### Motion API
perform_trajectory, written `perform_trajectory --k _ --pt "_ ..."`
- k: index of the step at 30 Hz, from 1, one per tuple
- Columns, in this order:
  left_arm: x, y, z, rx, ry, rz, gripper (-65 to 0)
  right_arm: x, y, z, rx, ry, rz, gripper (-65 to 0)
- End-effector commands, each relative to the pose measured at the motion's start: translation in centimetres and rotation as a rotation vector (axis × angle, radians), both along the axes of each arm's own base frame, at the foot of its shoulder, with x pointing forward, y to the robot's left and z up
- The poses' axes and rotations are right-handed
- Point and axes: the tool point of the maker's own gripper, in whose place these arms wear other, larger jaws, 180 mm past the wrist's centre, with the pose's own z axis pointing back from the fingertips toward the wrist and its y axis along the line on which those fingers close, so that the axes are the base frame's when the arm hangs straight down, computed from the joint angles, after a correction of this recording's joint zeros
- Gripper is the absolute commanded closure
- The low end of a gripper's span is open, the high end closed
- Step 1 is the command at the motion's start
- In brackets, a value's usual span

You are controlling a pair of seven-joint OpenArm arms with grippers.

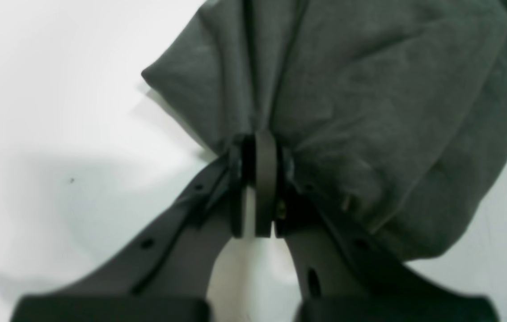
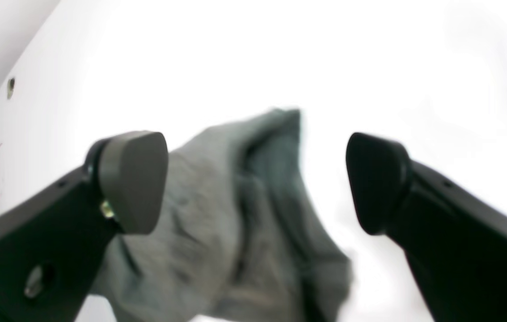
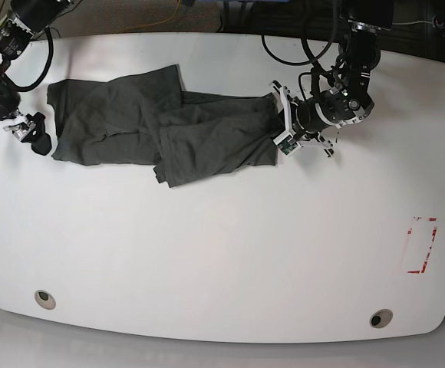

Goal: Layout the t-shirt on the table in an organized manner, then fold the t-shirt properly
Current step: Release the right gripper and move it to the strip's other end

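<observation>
Fabric of the t-shirt (image 1: 369, 112) bunches between the left gripper (image 1: 262, 179), whose jaws pinch a fold well above the table (image 1: 57, 112). Through the right wrist camera, the right gripper (image 2: 255, 183) stands spread wide, holding nothing, the shirt lying beyond it. From the base camera, the shirt stretches crumpled across the far tabletop between both arms.

Wrist views blurred, maybe motion; table (image 2: 244, 53) glare washed out.
</observation>
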Motion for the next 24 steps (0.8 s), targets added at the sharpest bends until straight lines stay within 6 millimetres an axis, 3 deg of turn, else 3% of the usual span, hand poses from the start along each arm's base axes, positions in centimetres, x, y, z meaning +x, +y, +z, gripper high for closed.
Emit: perform_trajectory --k 1,11,24 --pt "0.0 0.7 -0.2 0.041 0.005 -0.001 -2.3 0.4 -1.1 1.0 -0.023 -0.043 0.01 -60.2" --pt "0.0 0.7 -0.2 0.041 0.005 -0.001 -2.3 -0.8 -0.8 -1.4 0.007 0.005 0.035 -60.2" --pt "0.0 0.7 -0.2 0.041 0.005 -0.001 -2.3 -0.9 4.0 -4.1 0.072 0.034 0.13 -60.1"
